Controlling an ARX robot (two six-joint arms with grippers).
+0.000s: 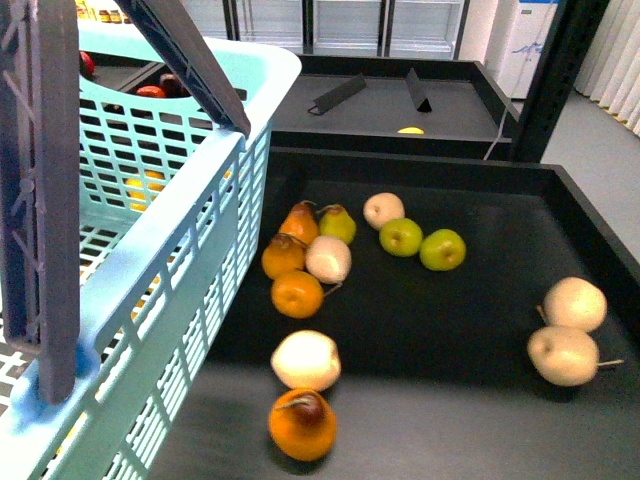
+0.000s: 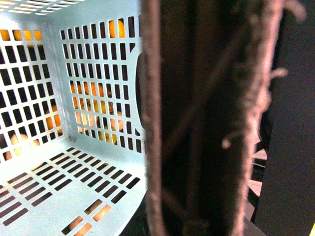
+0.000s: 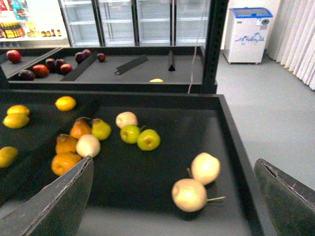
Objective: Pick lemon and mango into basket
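**Turquoise basket on the left, right pincer spread wide**

Turquoise plastic, the basket [image 1: 200, 230] stands to the robot's left of the right pincer [image 3: 173, 162], with its grey handle [image 1: 45, 200] raised. That pincer hangs over the black tray [image 3: 172, 118], jaws far apart and gripping nothing. Several yellow fruits lie ahead of it, toward the basket's side. The lemon [image 3: 16, 120] is among them, well apart from the pincer, but which one is the mango cannot be told. Two pale fruits [image 3: 189, 194] lie just ahead of the pincer. The left wrist view shows the basket's inside behind a dark blurred bar [image 2: 206, 118], and I cannot tell whether the left pincer is open or closed.
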